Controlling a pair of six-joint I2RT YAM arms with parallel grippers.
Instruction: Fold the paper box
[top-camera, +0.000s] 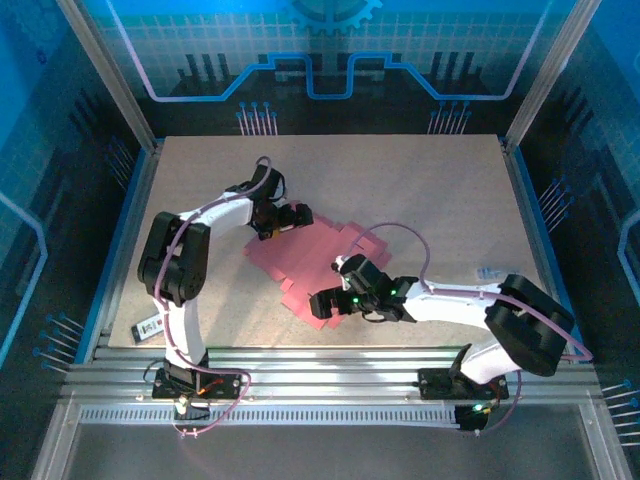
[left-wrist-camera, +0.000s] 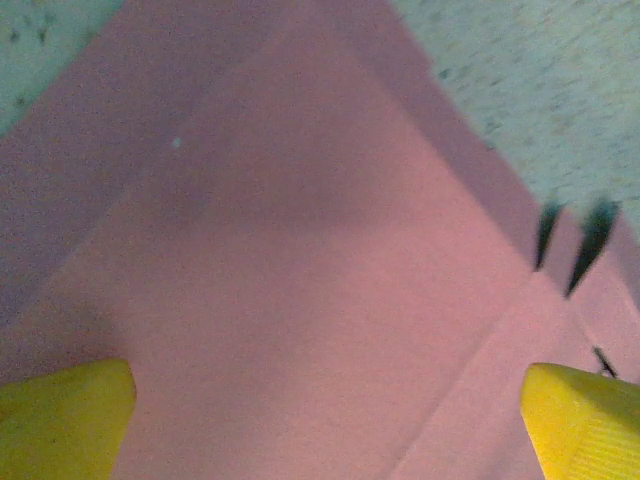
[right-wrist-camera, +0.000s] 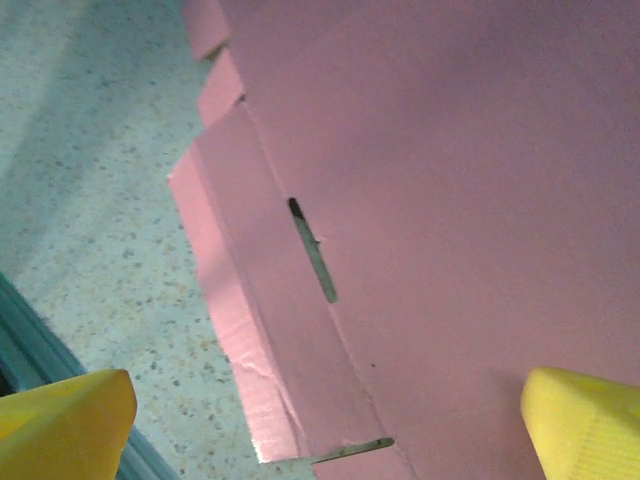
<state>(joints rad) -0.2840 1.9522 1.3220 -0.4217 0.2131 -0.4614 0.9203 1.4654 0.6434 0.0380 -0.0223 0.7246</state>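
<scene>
Here, the paper box (top-camera: 315, 255) lies as a flat sheet, pink face up, about in the middle of the speckled table (top-camera: 430, 190), turned at an angle to the table's edges. The left gripper (top-camera: 293, 220) hangs over the far left corner of the sheet. The right gripper (top-camera: 322, 305) is at its near edge, so the sheet lies between the two. Both stand spread wide and grasp nothing; whether they touch the card I cannot tell. From the left wrist one sees two yellow fingertips (left-wrist-camera: 62, 415) far apart, with pink card and its crease lines under them. From the right wrist the fingertips are also spread, one over bare table and one over the card. There the edge of the sheet shows small flaps (right-wrist-camera: 215, 70) and a narrow slot (right-wrist-camera: 312, 250) beside a crease. A small label (top-camera: 150, 327) lies on the table near the left arm, well apart from the sheet.
</scene>
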